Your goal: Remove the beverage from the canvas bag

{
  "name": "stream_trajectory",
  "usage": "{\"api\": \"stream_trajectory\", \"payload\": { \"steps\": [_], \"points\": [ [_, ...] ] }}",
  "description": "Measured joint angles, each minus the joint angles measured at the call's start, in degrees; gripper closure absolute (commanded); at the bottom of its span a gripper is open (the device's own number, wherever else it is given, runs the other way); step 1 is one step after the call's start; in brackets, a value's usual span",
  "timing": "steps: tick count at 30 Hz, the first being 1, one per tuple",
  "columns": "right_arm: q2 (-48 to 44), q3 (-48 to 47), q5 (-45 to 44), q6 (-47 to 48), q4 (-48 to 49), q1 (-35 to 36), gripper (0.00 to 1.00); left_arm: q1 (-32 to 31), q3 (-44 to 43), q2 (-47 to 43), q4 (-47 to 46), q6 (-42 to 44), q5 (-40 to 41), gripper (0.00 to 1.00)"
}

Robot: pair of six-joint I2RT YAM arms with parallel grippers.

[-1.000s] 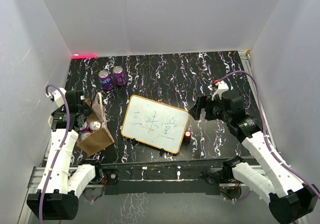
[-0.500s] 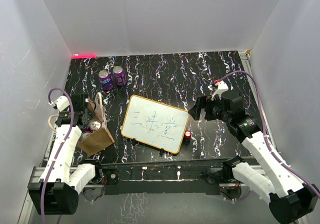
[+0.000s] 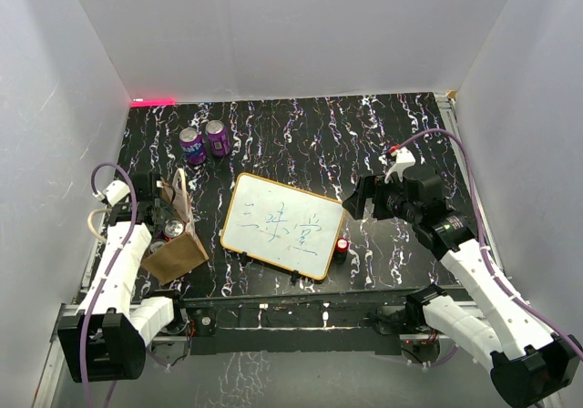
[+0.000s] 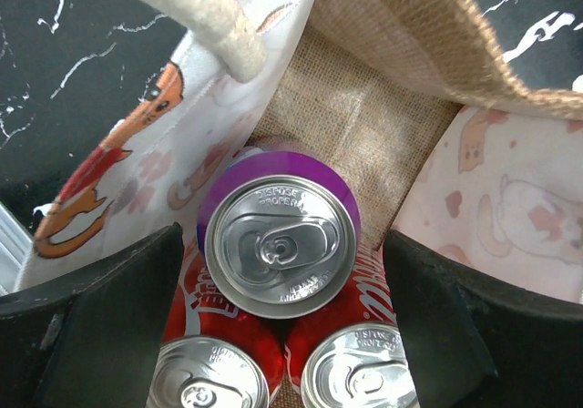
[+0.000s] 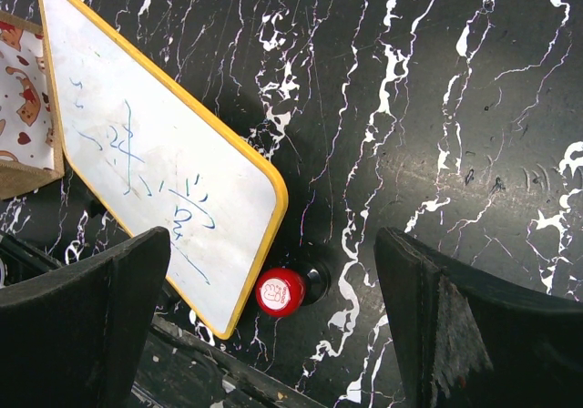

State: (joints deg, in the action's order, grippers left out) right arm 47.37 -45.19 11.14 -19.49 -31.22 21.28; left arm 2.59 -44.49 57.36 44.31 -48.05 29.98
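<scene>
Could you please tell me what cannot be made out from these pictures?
Left wrist: the bottom edge cuts off the two red cans; the purple can shows only its top, its label hidden.
Top: the left arm covers part of the bag mouth, so the can count is unclear.
Right wrist: the red-capped thing by the board, seen from above, cannot be identified; the board's writing is unreadable.

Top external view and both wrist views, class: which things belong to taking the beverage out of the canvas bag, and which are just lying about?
Belongs to the job:
canvas bag
purple can inside it
two red cans beside that
left hand, open above them

Lying about:
whiteboard
two loose purple cans
small red-capped object
</scene>
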Motion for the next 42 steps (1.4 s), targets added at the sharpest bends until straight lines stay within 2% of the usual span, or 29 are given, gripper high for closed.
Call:
{"api": "stream_trajectory", "payload": {
  "steps": [17,22,24,25,31,34,42],
  "points": [
    [0.00,0.00,0.00,0.00,0.02,0.11,0.02,5.33,4.37,4.63,-8.41,0.98,-3.69,0.16],
    [0.00,0.00,0.00,0.00,0.02,0.09,0.02,5.64,5.20,5.11,-9.73,1.33,-4.31,0.29],
    [0.04,0.00,0.00,0.00,0.02,0.11,0.02,5.73,5.20,4.92,-9.94,1.55,-4.52,0.41],
    [0.09,0.00,0.00,0.00,0.02,0.11,0.02,5.81,5.20,4.68,-9.86,1.75,-4.48,0.43],
    [0.61,0.00,0.00,0.00,0.09,0.11,0.02,5.92,4.24,2.51,-7.87,3.34,-5.20,0.48],
    [0.72,0.00,0.00,0.00,0.11,0.11,0.02,5.92,1.62,2.05,-5.86,4.70,-5.60,0.56],
    [1.03,0.00,0.00,0.00,0.11,0.11,0.02,5.90,-6.12,-0.76,-3.23,7.93,-7.58,0.58]
  ]
}}
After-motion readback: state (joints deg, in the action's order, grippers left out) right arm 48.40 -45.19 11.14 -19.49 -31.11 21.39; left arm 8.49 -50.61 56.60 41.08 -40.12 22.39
